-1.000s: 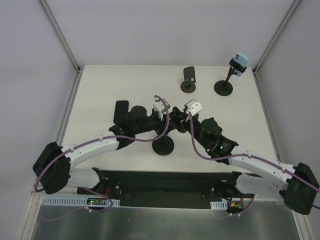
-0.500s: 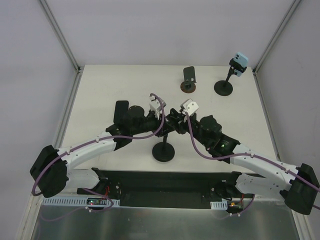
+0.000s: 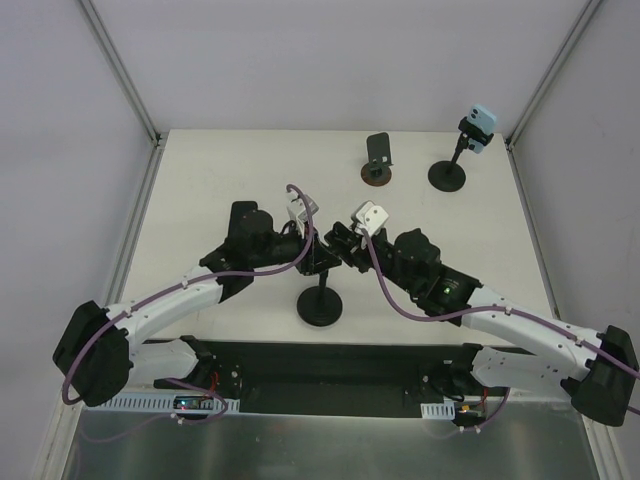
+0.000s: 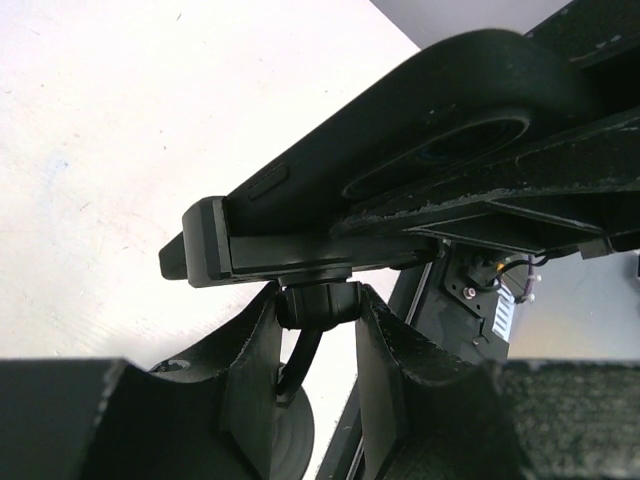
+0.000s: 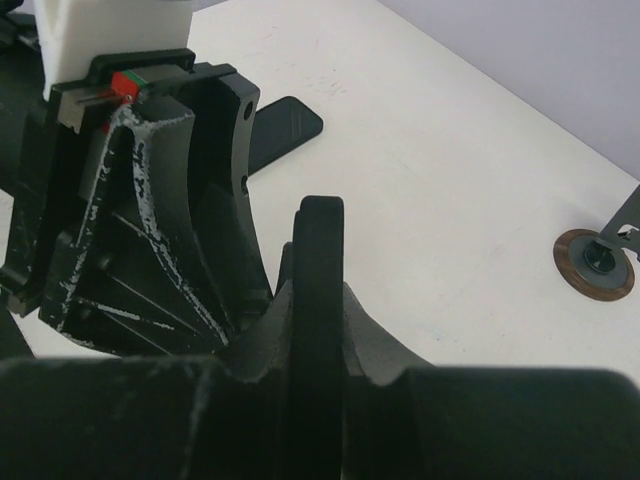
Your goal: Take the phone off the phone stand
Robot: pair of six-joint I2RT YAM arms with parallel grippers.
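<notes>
A black phone stand with a round base (image 3: 320, 306) stands in the middle of the table. Its cradle holds a black phone (image 4: 400, 130). My left gripper (image 3: 313, 255) is shut on the stand's neck (image 4: 318, 304) just under the cradle. Seen from its own wrist, the left gripper (image 4: 318, 312) has one finger on each side of the ball joint. My right gripper (image 3: 340, 246) meets it from the right and is shut on the phone's edge (image 5: 318, 250). In the right wrist view the right gripper (image 5: 318, 292) pinches the thin black slab. Most of the phone is hidden in the top view.
A small stand with a brown base (image 3: 376, 173) and a tall stand (image 3: 446, 176) carrying a light blue phone (image 3: 481, 124) are at the back right. A flat black slab (image 5: 285, 125) lies on the table behind the left gripper. The brown base shows in the right wrist view (image 5: 597, 262).
Both grippers have shifted left with the stand's head. The stand's base has slid a little toward the near edge, and more of its pole shows.
</notes>
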